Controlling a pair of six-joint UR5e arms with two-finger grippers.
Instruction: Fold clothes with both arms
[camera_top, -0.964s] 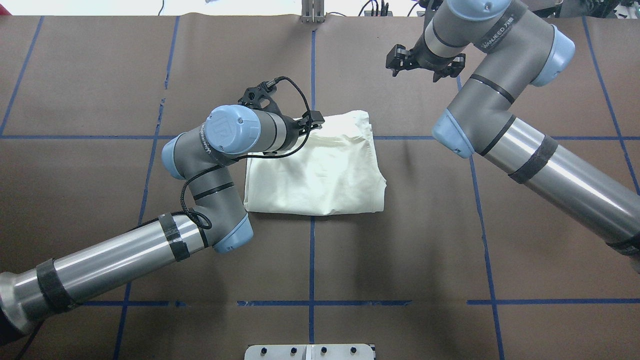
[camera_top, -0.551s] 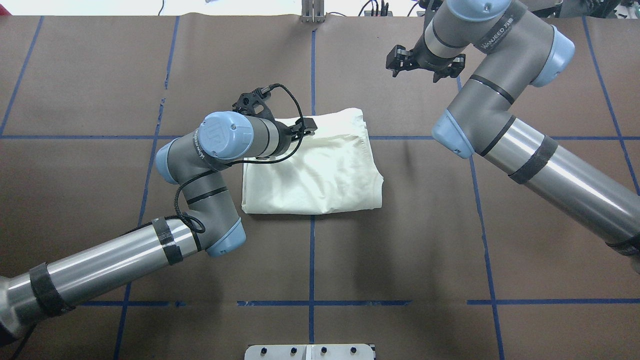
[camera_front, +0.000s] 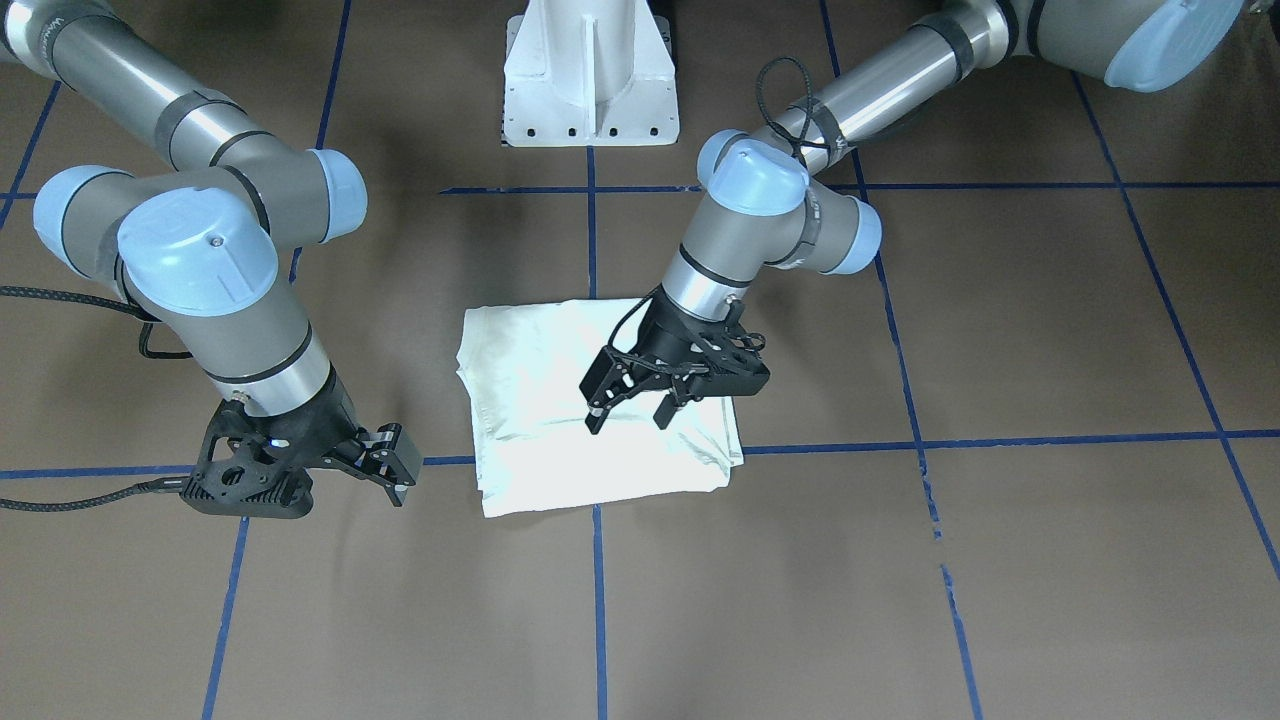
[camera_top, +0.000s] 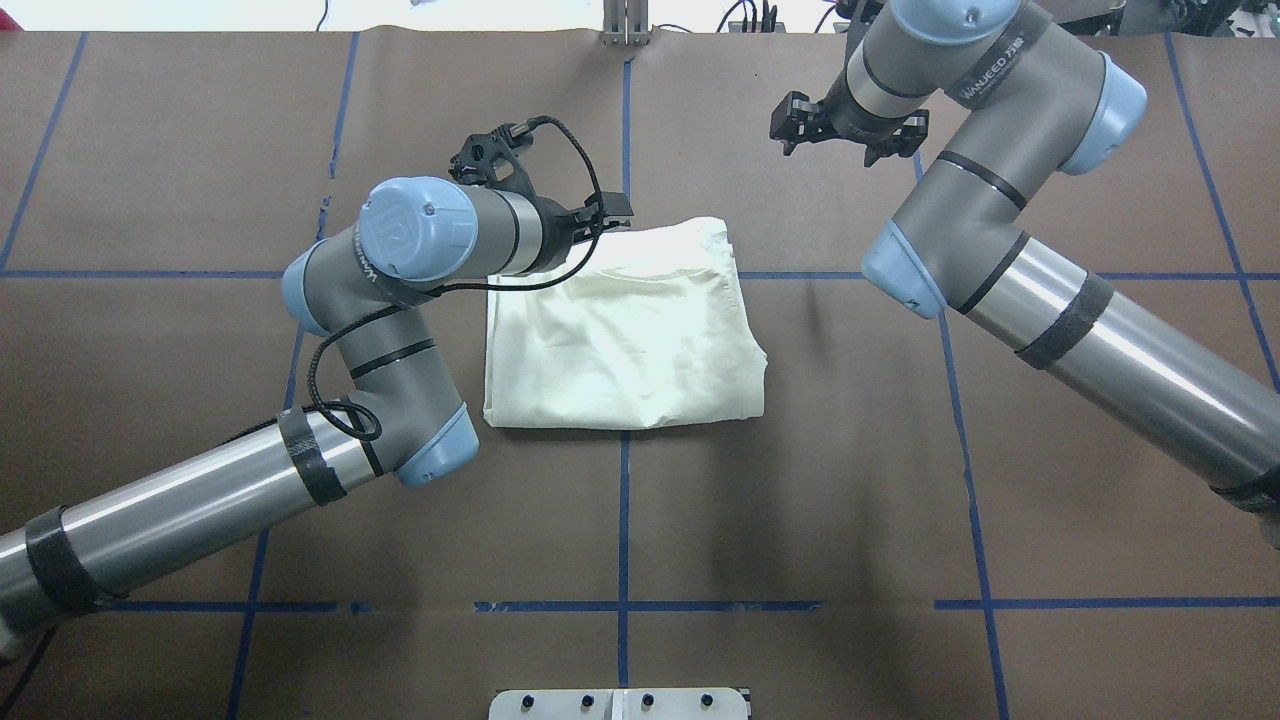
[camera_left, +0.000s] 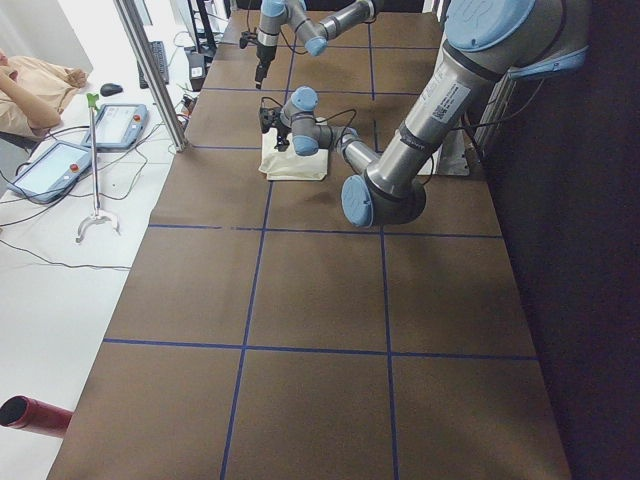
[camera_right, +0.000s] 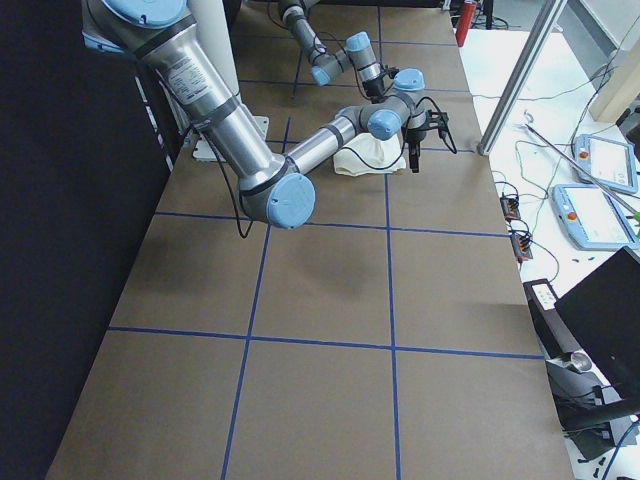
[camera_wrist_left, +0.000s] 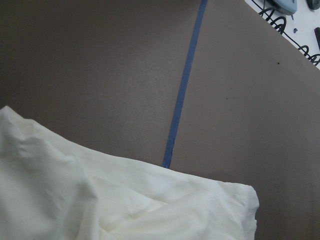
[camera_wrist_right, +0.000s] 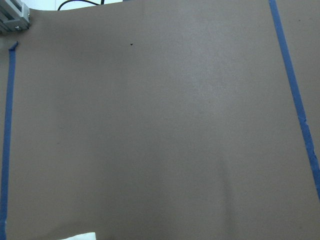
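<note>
The cream T-shirt (camera_top: 640, 340) lies folded into a rough rectangle at the table's middle, plain side up, with no print showing. It also shows in the front view (camera_front: 520, 390) and in the left wrist view (camera_wrist_left: 100, 200). My left gripper (camera_front: 628, 416) is open and empty, and hovers just above the shirt's far half. From overhead it (camera_top: 612, 212) sits at the shirt's far left edge. My right gripper (camera_front: 398, 465) looks open and empty, and it is held above bare table to the far right of the shirt (camera_top: 787, 120).
Brown table cover with a blue tape grid (camera_top: 624, 520). The white pedestal (camera_front: 590, 80) stands at the robot's side. A metal bracket (camera_top: 625, 20) is at the far edge and a plate (camera_top: 620, 703) at the near edge. Teach pendants (camera_left: 60, 170) and a person (camera_left: 30, 90) are beside the table.
My left arm has pulled back to the left, and its gripper has moved off the shirt's top toward its far left edge. The shirt shifted slightly left. The right arm barely moved.
</note>
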